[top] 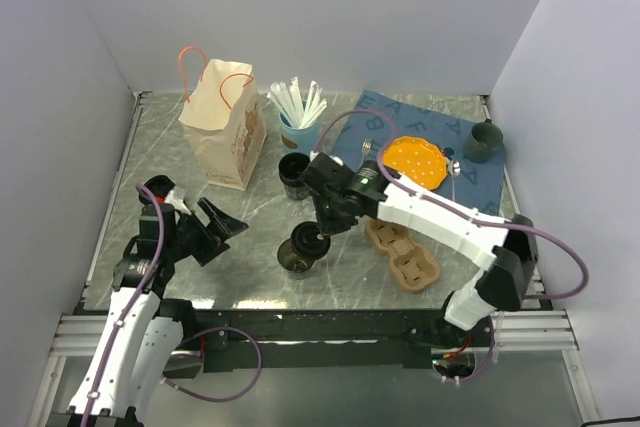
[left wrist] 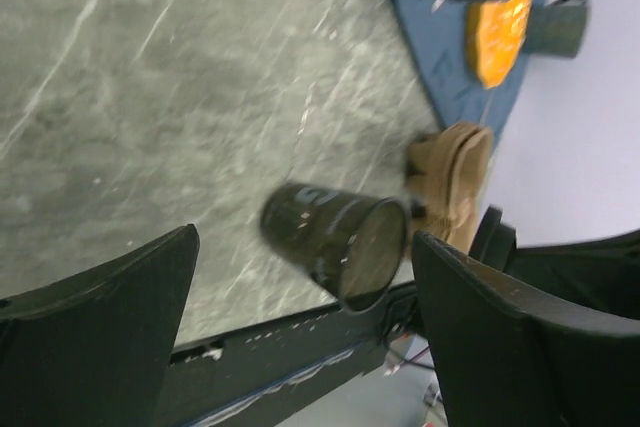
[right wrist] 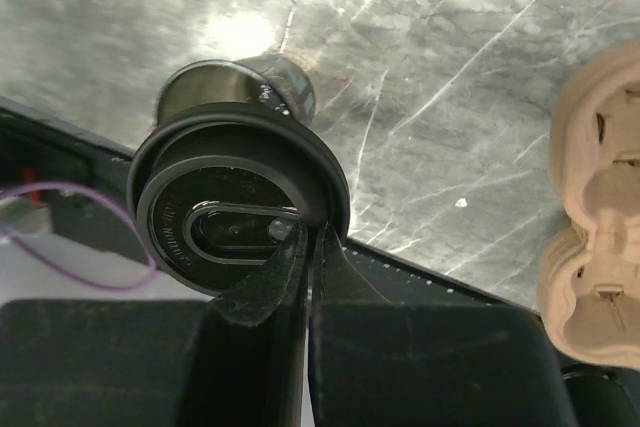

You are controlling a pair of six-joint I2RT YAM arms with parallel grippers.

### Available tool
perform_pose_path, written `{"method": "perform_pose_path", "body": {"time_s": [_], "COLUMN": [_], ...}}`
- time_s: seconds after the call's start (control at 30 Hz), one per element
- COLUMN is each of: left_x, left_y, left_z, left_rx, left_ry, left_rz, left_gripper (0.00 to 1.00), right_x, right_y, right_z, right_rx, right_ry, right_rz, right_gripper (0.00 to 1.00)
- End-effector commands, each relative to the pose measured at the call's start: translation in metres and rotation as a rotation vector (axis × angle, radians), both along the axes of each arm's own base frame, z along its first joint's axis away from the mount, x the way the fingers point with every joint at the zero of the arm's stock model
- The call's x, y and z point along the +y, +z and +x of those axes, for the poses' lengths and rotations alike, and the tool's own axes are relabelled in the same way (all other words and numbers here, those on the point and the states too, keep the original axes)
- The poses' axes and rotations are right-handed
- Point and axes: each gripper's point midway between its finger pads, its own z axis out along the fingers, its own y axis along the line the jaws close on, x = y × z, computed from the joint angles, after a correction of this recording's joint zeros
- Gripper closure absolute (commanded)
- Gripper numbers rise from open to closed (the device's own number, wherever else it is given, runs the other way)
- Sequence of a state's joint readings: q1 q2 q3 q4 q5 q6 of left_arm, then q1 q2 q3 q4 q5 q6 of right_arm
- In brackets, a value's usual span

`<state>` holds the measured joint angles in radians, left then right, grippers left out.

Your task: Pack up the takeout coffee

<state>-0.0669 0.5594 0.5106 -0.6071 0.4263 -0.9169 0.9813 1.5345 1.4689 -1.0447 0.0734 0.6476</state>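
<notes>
Above the tabletop (top: 160,157), right jaws pinch the lid (right wrist: 240,209) over the cup (left wrist: 325,235); left jaws gape.

Bare marble (top: 262,239) between left pincer (top: 228,225), takeout coffee (top: 302,252).

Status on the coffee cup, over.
Left pincer open, empty. Right pincer shut on lid over the black cup. Cup carrier close beside.

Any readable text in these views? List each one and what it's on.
"A", "F": large letters on the blue mat; its other letters are unclear.
Paper bag: dark print on its side, too small to read.
Black cup: white print, blurred.
Lid: embossed lettering around the top, not legible.
</notes>
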Motion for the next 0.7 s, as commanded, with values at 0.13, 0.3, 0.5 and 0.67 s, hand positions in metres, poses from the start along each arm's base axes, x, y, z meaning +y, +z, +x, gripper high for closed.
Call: {"method": "perform_pose_path", "body": {"time_s": [0.13, 0.3, 0.5, 0.67], "left_x": [-0.014, -0.018, -0.024, -0.029], "left_y": [-0.006, -0.012, -0.009, -0.012], "left_z": [-0.002, -0.003, -0.006, -0.009], "left_rx": [-0.004, 0.026, 0.025, 0.038], "left_ry": [-0.096, -0.117, -0.157, -0.178], "left_rz": [-0.018, -0.017, -0.029, -0.043], "left_gripper": [0.1, 0.11, 0.13, 0.17], "right_x": [0.023, 0.031, 0.041, 0.045], "right_y": [-0.011, -0.019, -0.025, -0.027], "right_z": [0.002, -0.006, -0.006, -0.004], "right_rx": [-0.058, -0.049, -0.049, -0.044], "right_ry": [0.055, 0.062, 0.066, 0.059], "right_rz": [-0.085, -0.101, -0.127, -0.147], "right_gripper": [1.0, 1.0, 1.0, 1.0]}}
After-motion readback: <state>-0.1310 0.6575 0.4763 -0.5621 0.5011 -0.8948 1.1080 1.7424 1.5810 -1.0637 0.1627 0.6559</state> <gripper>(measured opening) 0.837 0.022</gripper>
